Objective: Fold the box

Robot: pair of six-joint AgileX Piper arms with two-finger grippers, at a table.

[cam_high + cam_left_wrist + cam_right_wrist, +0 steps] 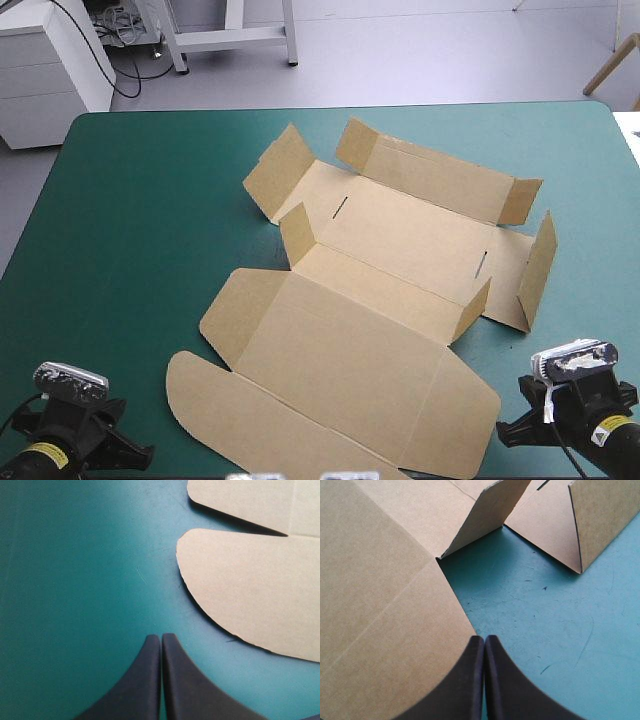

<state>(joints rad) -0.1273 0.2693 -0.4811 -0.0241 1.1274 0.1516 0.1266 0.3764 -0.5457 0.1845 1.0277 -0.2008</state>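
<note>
Left wrist view: the left gripper point(161, 636) is shown with its black fingers pressed together in one pointed arch above bare teal-green cover point(75, 580). A rounded flap point(250, 590) of the brown box point(260, 500) is seen ahead of the gripper and off to one side. It lies flat and apart from the fingers.

In the high view the box is spread open across the middle of the cover, reaching toward the right and the near edge. Its lid panel point(350, 365) is laid flat, with the rounded flap at its near left. Farther back, a left side flap point(275, 172) is raised, and a far wall point(430, 175) is tilted up along the far side. Two small tabs point(297, 233) are stood up at the ends of the crease across the middle. A right side flap point(538, 270) is raised steeply.

In the right wrist view the right gripper point(485, 637) is likewise brought together into a single arch. It is placed at the lid's rounded near-right corner, with board on one side and cover on the other. Whether the tips touch the board cannot be told. One raised tab and the right side flap are seen ahead of it.
</note>
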